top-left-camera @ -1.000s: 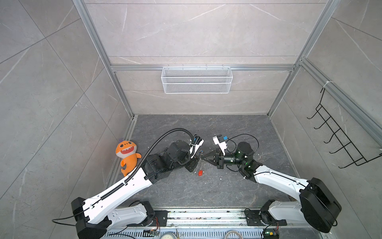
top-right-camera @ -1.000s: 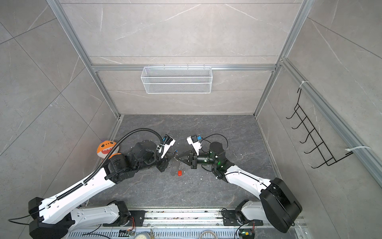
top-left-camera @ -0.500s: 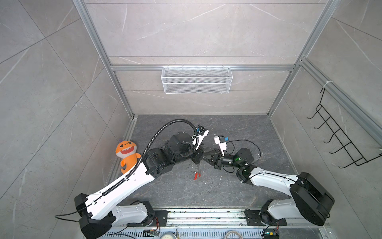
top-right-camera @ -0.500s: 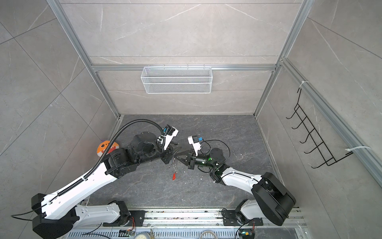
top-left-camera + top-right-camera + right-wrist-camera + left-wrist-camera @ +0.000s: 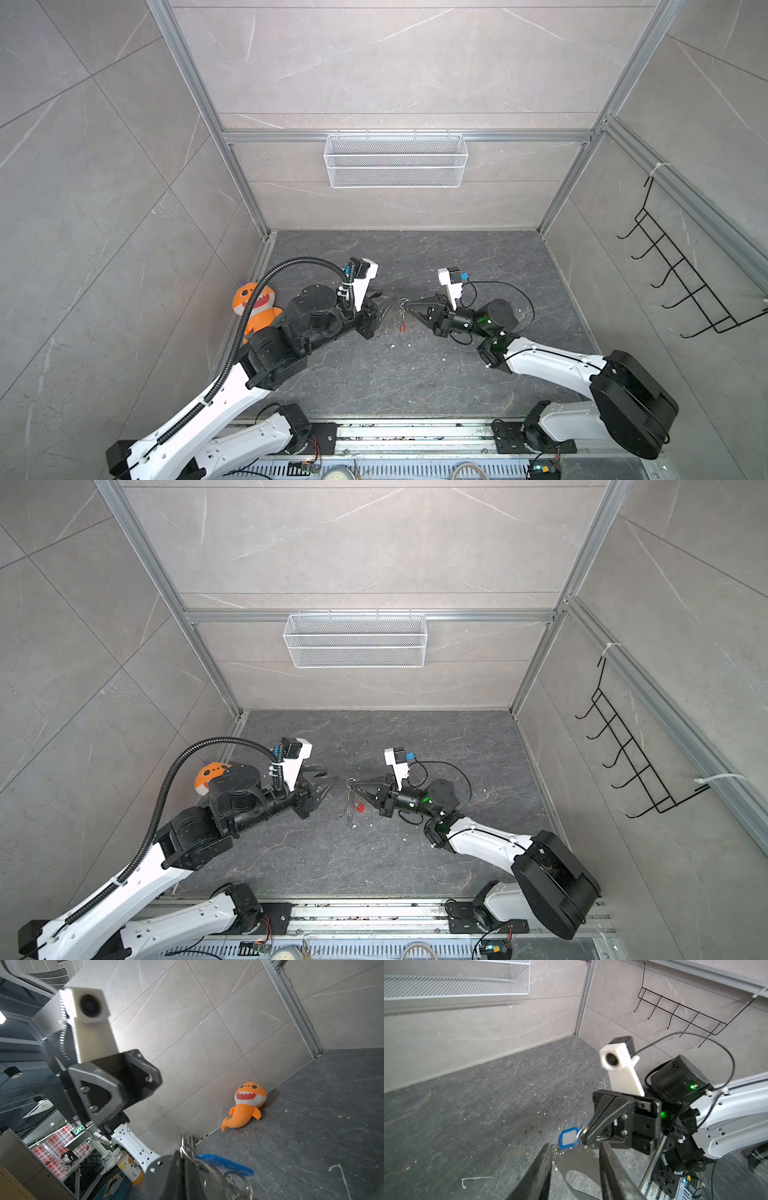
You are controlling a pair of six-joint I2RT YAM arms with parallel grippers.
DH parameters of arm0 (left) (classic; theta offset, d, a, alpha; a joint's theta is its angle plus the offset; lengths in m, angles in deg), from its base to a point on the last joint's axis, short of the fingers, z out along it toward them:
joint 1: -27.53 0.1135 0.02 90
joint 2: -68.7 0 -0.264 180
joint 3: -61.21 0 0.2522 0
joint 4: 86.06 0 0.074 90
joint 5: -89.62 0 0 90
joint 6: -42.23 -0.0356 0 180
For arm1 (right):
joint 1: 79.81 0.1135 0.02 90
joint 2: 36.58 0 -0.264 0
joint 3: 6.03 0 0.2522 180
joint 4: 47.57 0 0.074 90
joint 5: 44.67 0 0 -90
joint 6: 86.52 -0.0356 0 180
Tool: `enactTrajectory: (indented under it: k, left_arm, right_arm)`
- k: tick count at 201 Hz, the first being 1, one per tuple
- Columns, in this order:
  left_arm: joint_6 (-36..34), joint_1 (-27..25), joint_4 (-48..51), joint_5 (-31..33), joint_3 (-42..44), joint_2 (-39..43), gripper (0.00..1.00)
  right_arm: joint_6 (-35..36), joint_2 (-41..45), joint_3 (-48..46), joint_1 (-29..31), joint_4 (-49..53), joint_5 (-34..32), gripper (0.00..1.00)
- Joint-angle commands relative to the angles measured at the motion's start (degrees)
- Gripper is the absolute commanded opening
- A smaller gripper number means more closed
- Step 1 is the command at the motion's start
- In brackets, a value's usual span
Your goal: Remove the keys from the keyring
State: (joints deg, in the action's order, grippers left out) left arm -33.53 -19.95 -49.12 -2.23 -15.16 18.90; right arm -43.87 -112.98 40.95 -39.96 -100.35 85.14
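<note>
My right gripper (image 5: 406,304) is shut on the thin silver ring of the keyring (image 5: 182,1152) and holds it above the floor. A key with a blue tag (image 5: 568,1139) hangs at the ring, also shown in the right wrist view as the blue tag (image 5: 222,1164). Below dangle the grey fob (image 5: 579,1160) and a key with a red tag (image 5: 360,808). My left gripper (image 5: 331,778) is open, just left of the hanging keyring and apart from it. In the left wrist view, the fob shows past its spread fingers (image 5: 544,1165).
An orange plush toy (image 5: 253,305) lies against the left wall behind my left arm. A white wire basket (image 5: 395,160) hangs on the back wall and a black hook rack (image 5: 681,282) on the right wall. Small white crumbs dot the dark floor (image 5: 415,374).
My left gripper has opened and drawn back to the left, away from the keyring. The keyring now hangs from my right gripper alone.
</note>
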Motion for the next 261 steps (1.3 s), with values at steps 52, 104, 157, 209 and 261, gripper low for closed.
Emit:
enactTrajectory:
  k: [52,104,157,209,261]
  left_arm:
    - [7.62,7.41,-13.13,-23.87,6.28,-0.98,0.41]
    - [8.31,7.39,-15.35,-26.09,7.33,-2.59,0.39]
    - [7.69,7.36,-13.50,-23.05,6.15,-3.99,0.33]
    - [9.03,7.39,-16.84,-27.54,6.96,-4.39,0.24]
    - [9.36,7.40,-17.00,-28.05,7.33,-4.97,0.16]
  right_arm:
    - [0.99,2.86,-0.43,0.31,0.24,-0.52,0.00]
    - [1.03,2.92,-0.25,0.31,0.53,-0.19,0.00]
    - [0.68,2.89,-0.25,0.31,0.18,0.00,0.00]
    - [0.73,2.84,-0.14,0.31,0.18,-0.16,0.00]
    - [0.71,2.59,-0.15,0.31,0.19,-0.35,0.00]
